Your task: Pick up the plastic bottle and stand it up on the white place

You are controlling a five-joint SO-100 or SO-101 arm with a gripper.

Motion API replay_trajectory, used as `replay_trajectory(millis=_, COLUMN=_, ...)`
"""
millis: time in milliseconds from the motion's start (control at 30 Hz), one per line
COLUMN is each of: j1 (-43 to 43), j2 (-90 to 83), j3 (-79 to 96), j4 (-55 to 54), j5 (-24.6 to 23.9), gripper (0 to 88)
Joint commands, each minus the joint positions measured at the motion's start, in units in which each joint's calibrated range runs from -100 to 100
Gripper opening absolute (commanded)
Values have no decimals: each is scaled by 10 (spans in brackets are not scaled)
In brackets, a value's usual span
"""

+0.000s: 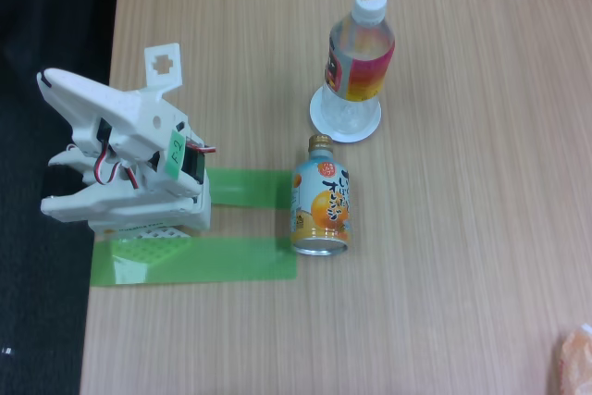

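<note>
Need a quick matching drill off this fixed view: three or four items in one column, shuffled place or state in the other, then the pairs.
Items:
1. clear plastic bottle with white screw cap
2. small round white dish
3. metal orange-drink bottle-can with gold cap
4. white robot arm

Places or states:
A. folded at the wooden table's left edge, base taped down with green tape
B. lying on its side, cap pointing away from the camera
C. under the bottle's base
D. standing upright on the dish

Pairs: 1-D, 2-C, 3-B, 4-A
</note>
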Motion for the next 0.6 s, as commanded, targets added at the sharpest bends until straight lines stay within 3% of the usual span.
replay_trajectory(millis=0, j1=-1, j2=-1, j3=3, j4=-10, j5=-1, gripper=10)
replay_trajectory(millis=567, j1=1, j2=0, j3=3, j4=-10, j5=2, gripper=10)
